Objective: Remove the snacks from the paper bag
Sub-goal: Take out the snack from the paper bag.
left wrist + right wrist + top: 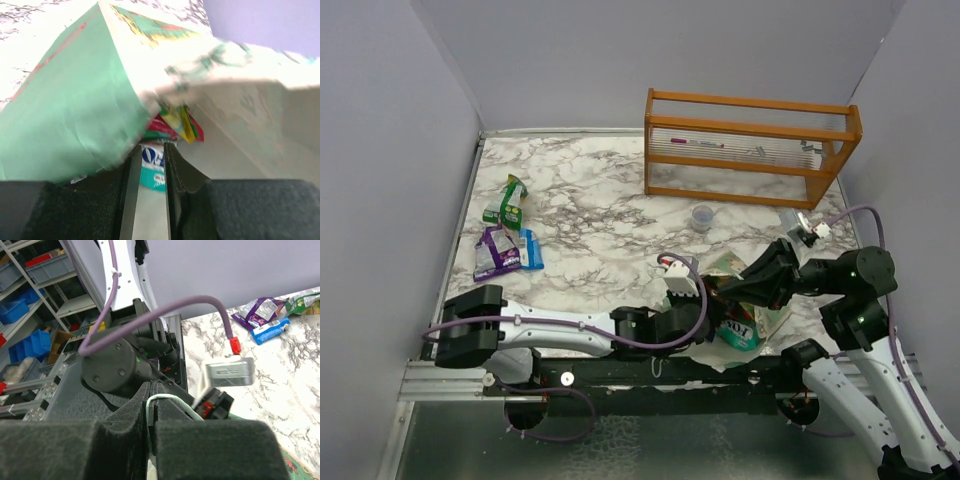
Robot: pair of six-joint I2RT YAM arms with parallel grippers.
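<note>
Left claw (149, 167) before half-hidden snacks (184, 126)

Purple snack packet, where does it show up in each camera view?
Top external: purple packet at the left side of the table, beside the blue packet.
Left wrist: not in it.
Right wrist: upper right, just above the blue packet.
Shared landmark: the marble table, in all three.

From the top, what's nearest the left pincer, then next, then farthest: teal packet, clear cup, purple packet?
1. Teal packet: right by the left pincer, at the mouth of the paper bag.
2. Clear cup: behind it, mid-table.
3. Purple packet: far off on the left.
</note>
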